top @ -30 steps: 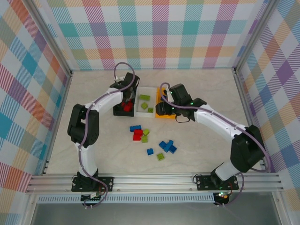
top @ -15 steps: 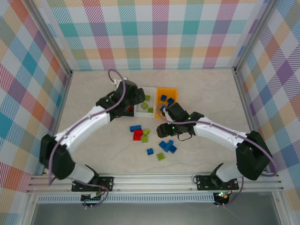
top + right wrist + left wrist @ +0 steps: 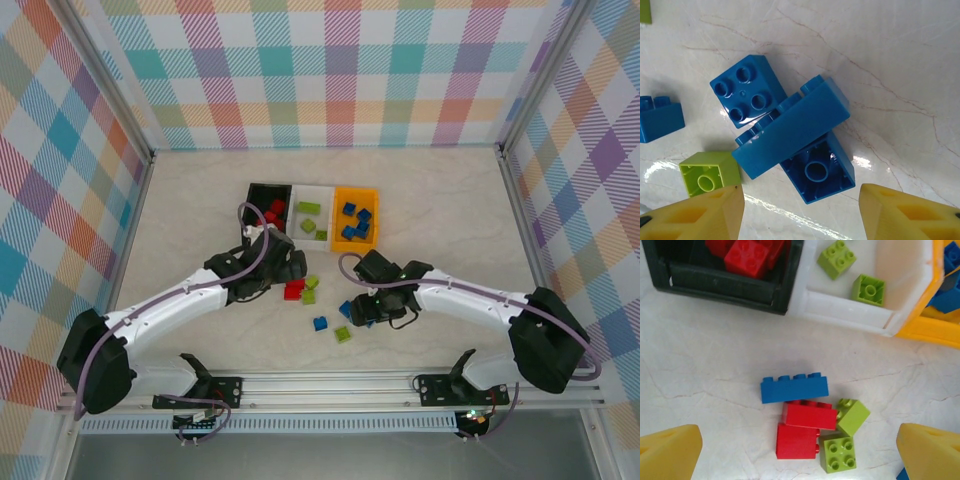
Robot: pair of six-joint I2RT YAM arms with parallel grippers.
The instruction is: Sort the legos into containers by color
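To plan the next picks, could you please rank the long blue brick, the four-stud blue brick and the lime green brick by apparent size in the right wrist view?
1. long blue brick
2. four-stud blue brick, one edge covered by the long one
3. lime green brick, hollow side up, smallest

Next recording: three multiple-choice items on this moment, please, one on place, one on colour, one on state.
1. Which small plastic bin stands mid-row? A black; B white; C orange-yellow.
2. The studded plastic bricks in the black plastic bin are: A red; B blue; C green.
3. The left gripper is: A open, empty; B shut on a brick; C shut, empty.
Answers: B, the white bin sits between the other two; A, only red shows inside; A, its fingers stand wide apart, gripping nothing.
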